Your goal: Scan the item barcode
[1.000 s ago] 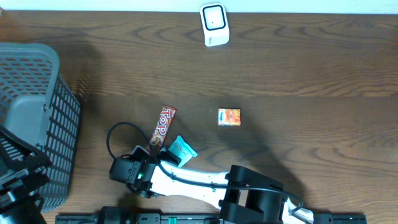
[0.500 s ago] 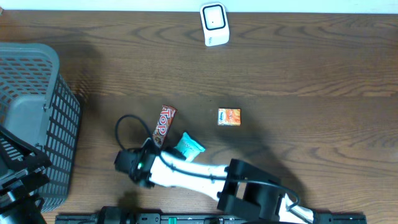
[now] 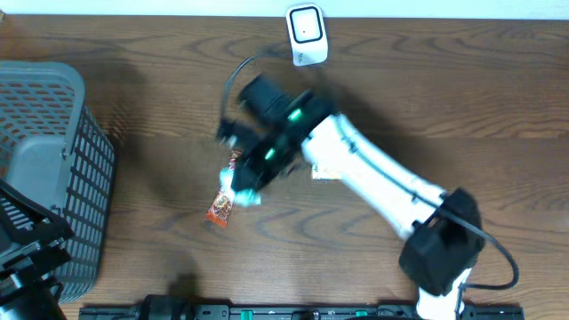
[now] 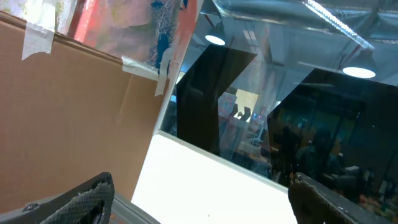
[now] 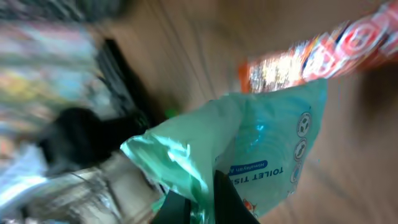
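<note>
Upside-down "TOILET TIS…", cut short, on the teal packet (image 5: 261, 143)

A grey mesh basket (image 3: 53, 169) stood at the worktop's (image 3: 462, 116) left edge. A red-and-orange candy bar (image 3: 218, 208) lay left of centre, nearer the front edge and well apart from the basket. Off the worktop, the left wrist view showed taped brown cardboard (image 4: 62, 118).

Dark wood-grain counter (image 3: 462, 98), matt; grey plastic mesh basket (image 3: 89, 169); glossy white plastic scanner (image 3: 307, 36); teal packet (image 5: 261, 143) of shiny film.
</note>
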You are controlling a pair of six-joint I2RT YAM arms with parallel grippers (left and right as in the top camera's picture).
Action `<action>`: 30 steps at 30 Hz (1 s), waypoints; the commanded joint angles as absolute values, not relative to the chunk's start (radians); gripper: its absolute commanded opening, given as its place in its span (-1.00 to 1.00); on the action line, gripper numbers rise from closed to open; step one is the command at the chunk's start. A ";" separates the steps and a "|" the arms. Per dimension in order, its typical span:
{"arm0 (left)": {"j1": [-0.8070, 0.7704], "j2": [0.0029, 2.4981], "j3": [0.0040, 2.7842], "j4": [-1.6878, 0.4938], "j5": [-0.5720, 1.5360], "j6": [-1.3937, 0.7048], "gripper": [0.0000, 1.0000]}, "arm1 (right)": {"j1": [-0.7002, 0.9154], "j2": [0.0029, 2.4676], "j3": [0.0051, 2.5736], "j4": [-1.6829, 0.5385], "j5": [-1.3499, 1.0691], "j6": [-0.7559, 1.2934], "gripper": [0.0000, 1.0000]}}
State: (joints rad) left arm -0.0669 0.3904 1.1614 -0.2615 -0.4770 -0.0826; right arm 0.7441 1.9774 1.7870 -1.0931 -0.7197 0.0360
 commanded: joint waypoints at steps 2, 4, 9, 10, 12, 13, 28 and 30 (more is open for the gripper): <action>-0.062 0.382 1.160 -0.257 -0.482 -0.091 0.80 | 0.626 2.028 1.675 -0.989 -1.145 -0.036 -0.98; -0.062 0.382 1.160 -0.257 -0.482 -0.091 0.80 | 0.591 2.045 1.617 -0.942 -1.224 -0.036 -0.98; -0.062 0.382 1.160 -0.260 -0.482 -0.091 0.80 | 0.549 2.049 1.460 -0.856 -1.270 -0.048 -0.98; -0.062 0.382 1.160 -0.261 -0.482 -0.091 0.80 | 0.543 2.049 1.432 -0.838 -1.270 -0.051 -0.98; -0.062 0.382 1.159 -0.261 -0.482 -0.091 0.80 | 0.532 2.049 1.377 -0.792 -1.279 -0.050 -0.98; -0.062 0.382 1.158 -0.260 -0.482 -0.091 0.80 | 0.530 2.049 1.354 -0.776 -1.289 -0.050 -0.98; -0.062 0.382 1.147 -0.260 -0.482 -0.091 0.80 | 0.489 2.049 1.215 -0.794 -0.869 0.048 -0.92; -0.062 0.382 1.147 -0.260 -0.482 -0.091 0.80 | 0.476 2.049 1.215 -0.808 -0.813 0.050 -0.86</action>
